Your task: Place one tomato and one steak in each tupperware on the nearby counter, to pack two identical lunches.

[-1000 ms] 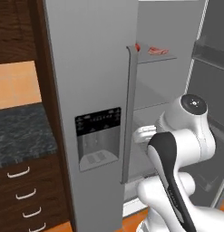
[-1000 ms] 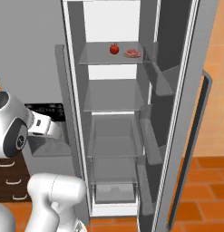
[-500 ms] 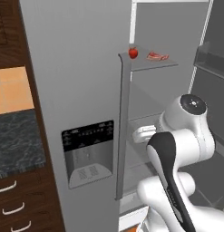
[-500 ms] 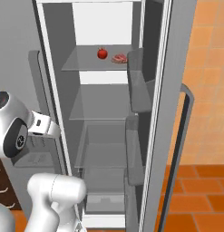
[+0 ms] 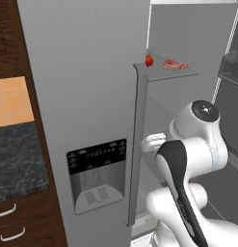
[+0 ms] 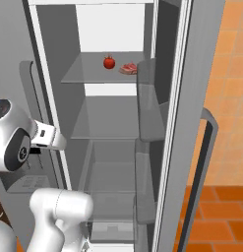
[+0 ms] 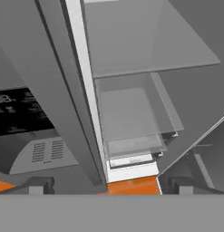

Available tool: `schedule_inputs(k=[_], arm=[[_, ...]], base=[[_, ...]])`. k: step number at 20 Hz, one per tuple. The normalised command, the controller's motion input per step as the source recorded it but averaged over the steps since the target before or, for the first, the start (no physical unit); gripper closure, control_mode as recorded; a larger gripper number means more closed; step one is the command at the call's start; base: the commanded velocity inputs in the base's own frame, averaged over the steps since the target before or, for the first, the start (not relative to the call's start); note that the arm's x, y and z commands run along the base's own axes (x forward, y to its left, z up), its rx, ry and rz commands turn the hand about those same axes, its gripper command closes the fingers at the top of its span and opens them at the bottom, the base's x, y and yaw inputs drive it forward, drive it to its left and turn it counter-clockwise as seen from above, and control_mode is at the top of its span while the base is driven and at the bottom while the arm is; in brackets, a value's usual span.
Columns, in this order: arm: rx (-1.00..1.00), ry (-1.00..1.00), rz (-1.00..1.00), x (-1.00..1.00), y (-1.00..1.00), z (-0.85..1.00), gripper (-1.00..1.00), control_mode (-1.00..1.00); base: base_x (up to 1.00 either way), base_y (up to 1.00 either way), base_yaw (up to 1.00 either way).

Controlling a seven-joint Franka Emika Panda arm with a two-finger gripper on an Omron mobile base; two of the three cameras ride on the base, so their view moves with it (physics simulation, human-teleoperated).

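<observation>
A red tomato and a pink steak lie side by side on the upper glass shelf of the open fridge; the right base view also has the tomato and steak. My gripper is open and holds nothing. It sits well below that shelf, in front of the fridge's centre post, facing the lower shelves. A stretch of the black counter lies at the far left. The tupperware is out of view.
The fridge's left door is shut and carries a dispenser panel and a long vertical handle. The right door stands open with door bins. Below lie bare glass shelves and orange floor tiles.
The whole picture has shifted as the base drove: the fridge looms larger and less counter shows at left. The arm keeps its pose, gripper still open.
</observation>
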Motion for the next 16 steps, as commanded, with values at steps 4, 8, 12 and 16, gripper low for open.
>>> schedule_inputs(k=[4,8,12,16], arm=[[0.00,-0.09,-0.03,0.00,-0.34,0.00,-1.00,-1.00],[0.00,-0.25,-0.17,0.00,-0.03,0.18,-1.00,-1.00],[0.15,-0.19,-0.28,0.11,0.00,0.37,-1.00,-1.00],[0.29,-0.03,-0.22,0.14,-0.36,0.47,-1.00,-1.00]], base=[[0.00,0.00,0.00],[0.00,0.00,0.00],[0.00,0.00,0.00],[0.00,0.00,0.00]])
